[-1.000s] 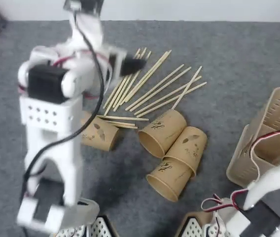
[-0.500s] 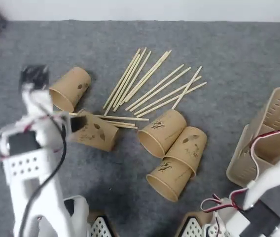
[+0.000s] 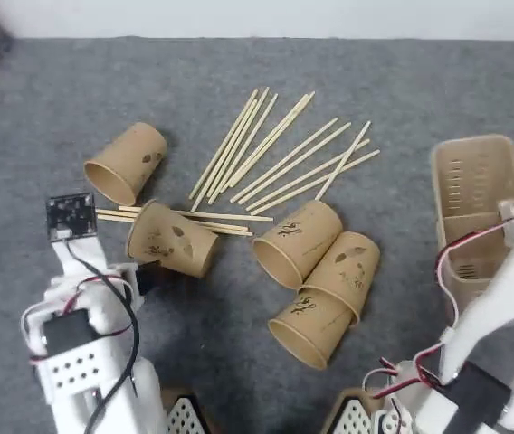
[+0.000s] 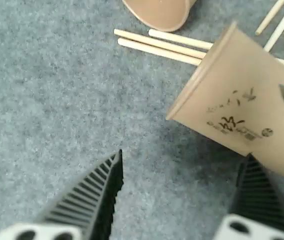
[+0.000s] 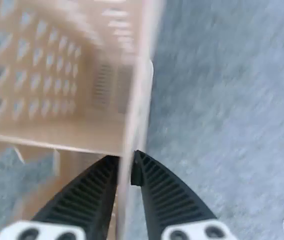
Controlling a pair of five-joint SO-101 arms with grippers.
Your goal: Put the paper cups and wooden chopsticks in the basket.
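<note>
Down at the near edge, the left pincer (image 4: 182, 157) is spread wide and low over the grey desk (image 3: 239, 63). One finger sits just beside the side cup (image 3: 174, 240), which lies tipped over with its mouth turned that way. It looks lined up to straddle that cup's rim, so that's the likely pick. Over on the other side, the right pincer (image 5: 125, 157) is pinched tight on the basket (image 3: 470, 185), one finger inside the wall and one outside. My read is that it's shifting and turning the basket, mouth up, so drops go in cleanly. Nothing looks to be inside it yet.

Mid-desk, three cups (image 3: 325, 280) lie huddled on their sides, touching, between the two arms. A little further out, a couple of chopsticks (image 3: 225, 217) are pinned under the side cup, so lifting it may well drag them. Beyond that, the far cup (image 3: 128, 163) lies alone, and the main fan of sticks is spread at the back, well apart from the basket.
</note>
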